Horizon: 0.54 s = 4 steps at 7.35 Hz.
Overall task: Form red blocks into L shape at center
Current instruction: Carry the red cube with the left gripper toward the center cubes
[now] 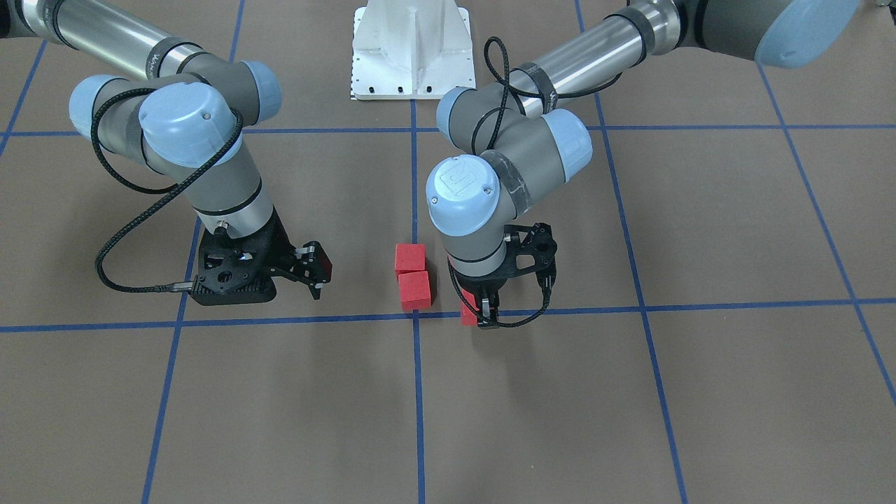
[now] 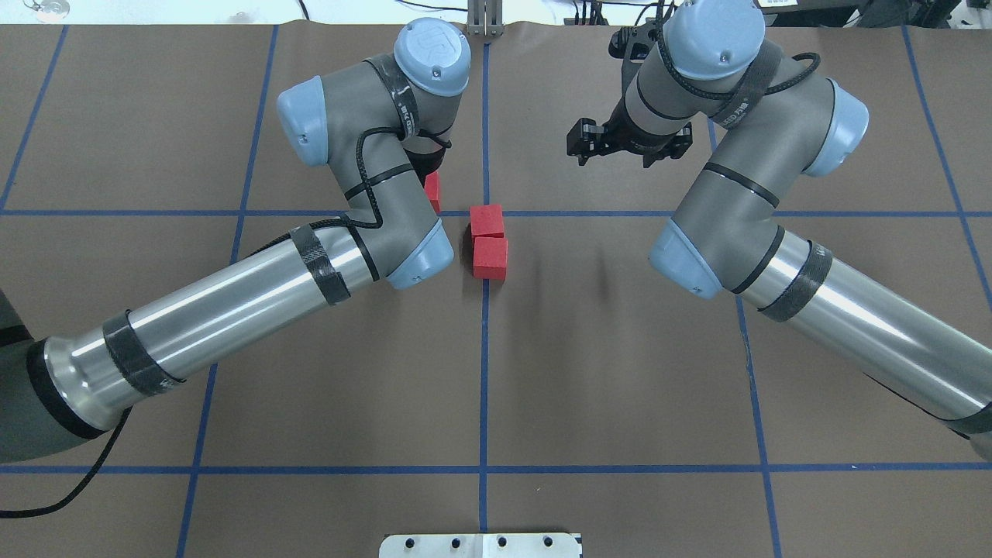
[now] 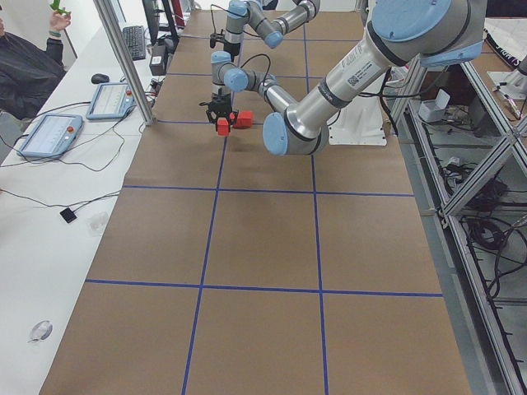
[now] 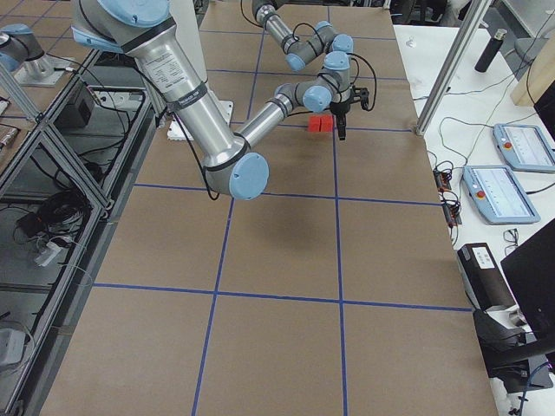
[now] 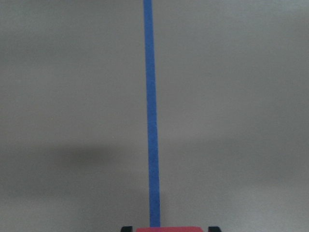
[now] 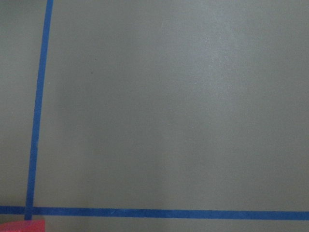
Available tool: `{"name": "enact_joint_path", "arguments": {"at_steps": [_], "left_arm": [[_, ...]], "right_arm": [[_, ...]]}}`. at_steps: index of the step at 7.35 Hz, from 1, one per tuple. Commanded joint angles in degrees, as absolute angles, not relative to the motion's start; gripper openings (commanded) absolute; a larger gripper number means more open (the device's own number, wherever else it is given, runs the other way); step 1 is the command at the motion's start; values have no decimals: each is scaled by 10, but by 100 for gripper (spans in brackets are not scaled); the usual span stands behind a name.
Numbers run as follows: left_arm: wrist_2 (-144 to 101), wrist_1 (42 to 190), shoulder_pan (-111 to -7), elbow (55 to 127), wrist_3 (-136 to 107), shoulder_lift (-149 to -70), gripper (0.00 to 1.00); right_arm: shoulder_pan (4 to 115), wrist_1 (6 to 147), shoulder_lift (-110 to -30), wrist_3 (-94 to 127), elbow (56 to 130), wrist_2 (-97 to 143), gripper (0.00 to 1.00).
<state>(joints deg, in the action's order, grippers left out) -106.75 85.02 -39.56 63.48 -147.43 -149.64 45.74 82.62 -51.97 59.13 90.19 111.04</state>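
Two red blocks lie touching in a short row just on the robot's side of the center, the blue tape crossing. The overhead view shows the same pair beside the crossing. My left gripper is above the table a little to the left of the pair, shut on the third red block. That block sits between the fingertips in the left wrist view, over a blue line. My right gripper hovers open and holds nothing, well off to the other side.
The white robot base plate stands behind the blocks. Both arms' elbows and forearms hang over the table's middle. In the exterior left view a side bench with tablets, a metal post and a seated person lie past the far edge.
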Motion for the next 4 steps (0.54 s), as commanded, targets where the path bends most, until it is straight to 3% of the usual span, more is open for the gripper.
{"name": "enact_joint_path", "arguments": {"at_steps": [1, 4], "left_arm": [[-1077, 823, -395, 621, -1481, -1511, 0], [-1089, 814, -383, 620, -1506, -1518, 0]], "right_arm": [[452, 826, -519, 593, 908, 1109, 99], [451, 826, -519, 593, 908, 1109, 99]]}}
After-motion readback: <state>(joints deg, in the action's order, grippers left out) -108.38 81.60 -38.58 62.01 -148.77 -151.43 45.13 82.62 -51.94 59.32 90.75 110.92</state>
